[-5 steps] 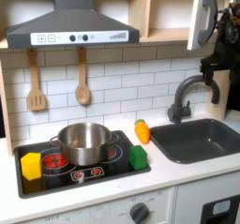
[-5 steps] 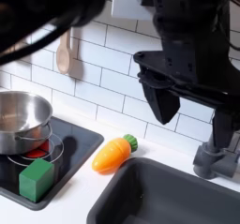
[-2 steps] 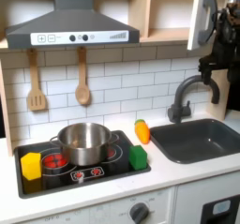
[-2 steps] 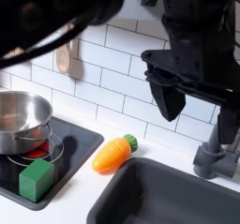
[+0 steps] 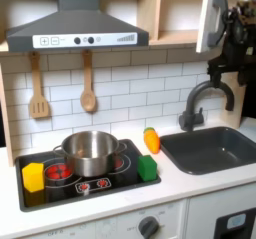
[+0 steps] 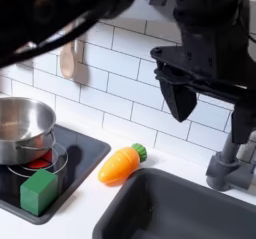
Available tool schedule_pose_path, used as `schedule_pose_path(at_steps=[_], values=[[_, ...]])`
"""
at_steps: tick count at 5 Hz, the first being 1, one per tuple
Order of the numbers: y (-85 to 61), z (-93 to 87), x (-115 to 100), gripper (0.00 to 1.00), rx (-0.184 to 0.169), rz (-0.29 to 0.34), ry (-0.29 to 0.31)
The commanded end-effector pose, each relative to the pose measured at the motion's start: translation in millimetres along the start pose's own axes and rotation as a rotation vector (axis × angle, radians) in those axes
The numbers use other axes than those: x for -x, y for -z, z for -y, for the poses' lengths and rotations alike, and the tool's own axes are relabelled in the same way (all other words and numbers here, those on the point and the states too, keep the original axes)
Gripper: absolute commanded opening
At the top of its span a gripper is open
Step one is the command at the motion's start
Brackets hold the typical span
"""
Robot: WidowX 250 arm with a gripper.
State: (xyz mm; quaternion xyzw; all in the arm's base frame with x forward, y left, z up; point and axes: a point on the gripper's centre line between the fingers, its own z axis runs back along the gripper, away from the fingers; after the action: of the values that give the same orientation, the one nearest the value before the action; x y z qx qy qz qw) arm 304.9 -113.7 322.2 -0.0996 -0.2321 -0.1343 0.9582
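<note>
second exterior view first: we see our gripper (image 6: 183,103) hanging high over the counter, dark fingers pointing down, and we cannot tell how far they are parted. nothing is held. nearest below, at about seven o'clock from it, lies the carrot (image 6: 121,164) on the white counter, between the stove (image 6: 62,173) and the sink (image 6: 160,208). we judge it light, rigid moulded plastic, smooth and likely a bit slippery; its thick orange middle looks the best place to pinch, across its width. at nine o'clock from the carrot sits a shiny steel pot (image 6: 22,127), with a matte green block (image 6: 39,191) beside it.
</note>
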Motion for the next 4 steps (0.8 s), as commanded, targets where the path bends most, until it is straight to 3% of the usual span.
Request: schedule_pose_path(at_steps=[1,4], values=[[-0.7,-9.8,-8,1.00,-0.009,0.007,-0.031],[-4.4,-31.6,-25,1.00,-0.017,0.026,-0.106]])
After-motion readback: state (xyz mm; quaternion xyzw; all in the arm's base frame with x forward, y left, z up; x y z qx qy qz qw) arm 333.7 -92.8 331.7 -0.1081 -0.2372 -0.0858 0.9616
